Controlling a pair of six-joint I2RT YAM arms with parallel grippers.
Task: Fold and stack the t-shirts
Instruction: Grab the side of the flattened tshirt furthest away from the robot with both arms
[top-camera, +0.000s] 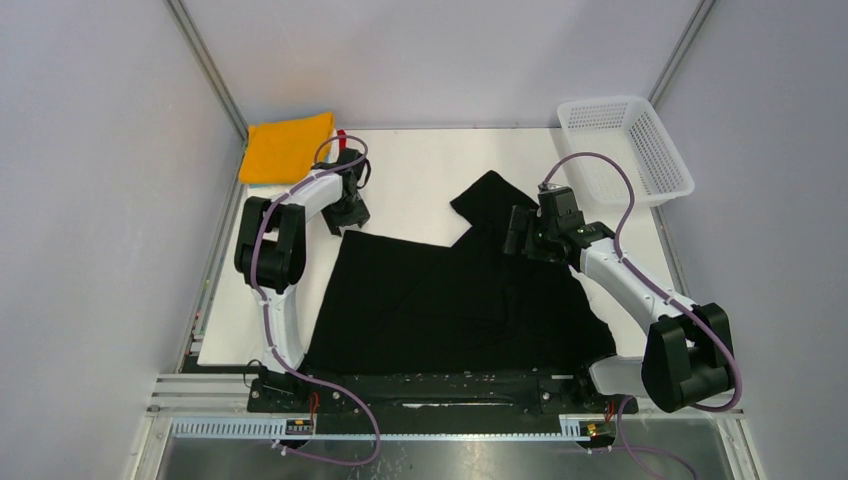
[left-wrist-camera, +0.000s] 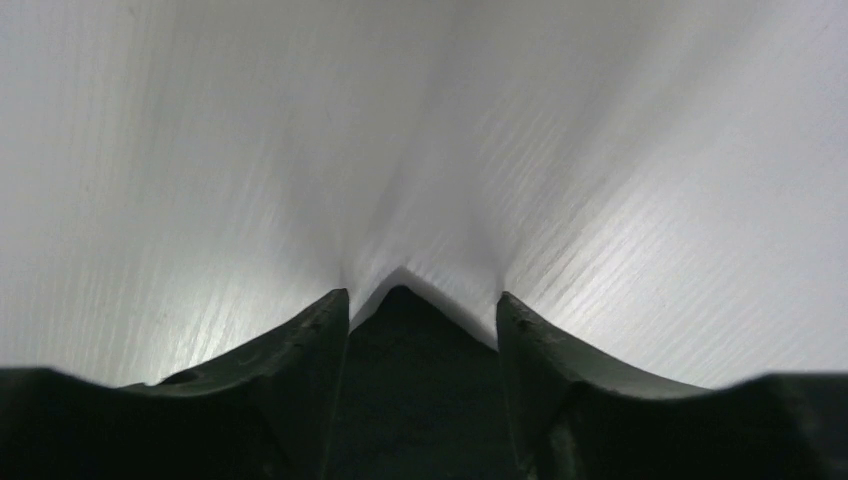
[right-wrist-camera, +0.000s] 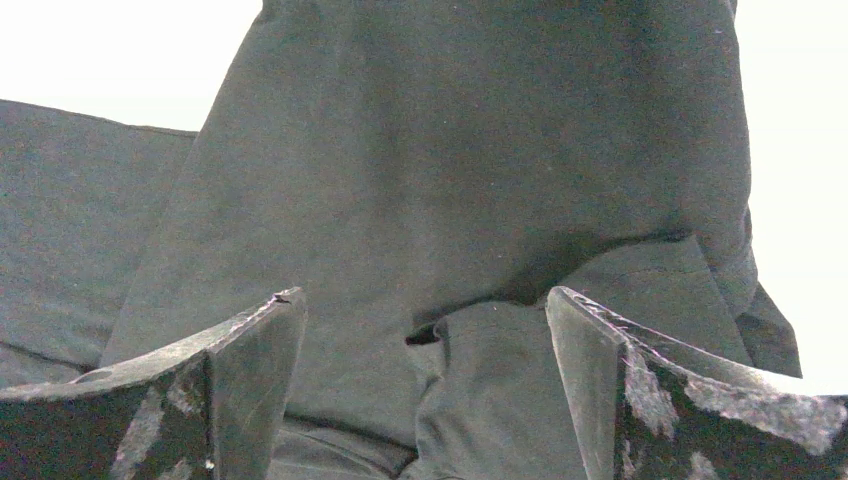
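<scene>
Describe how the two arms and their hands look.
The left arm and right arm have white links and bulky black joints. A purple cable loops along each. The left hand and right hand each have two black wedge-shaped fingers; the right ones show pale scuffs.

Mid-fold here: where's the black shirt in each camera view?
Top: shirt spread mid-table, between the arms.
Left wrist: only a shirt corner, bottom centre.
Right wrist: shirt fills most of the frame.
Shared landmark: white table around the cloth.
</scene>
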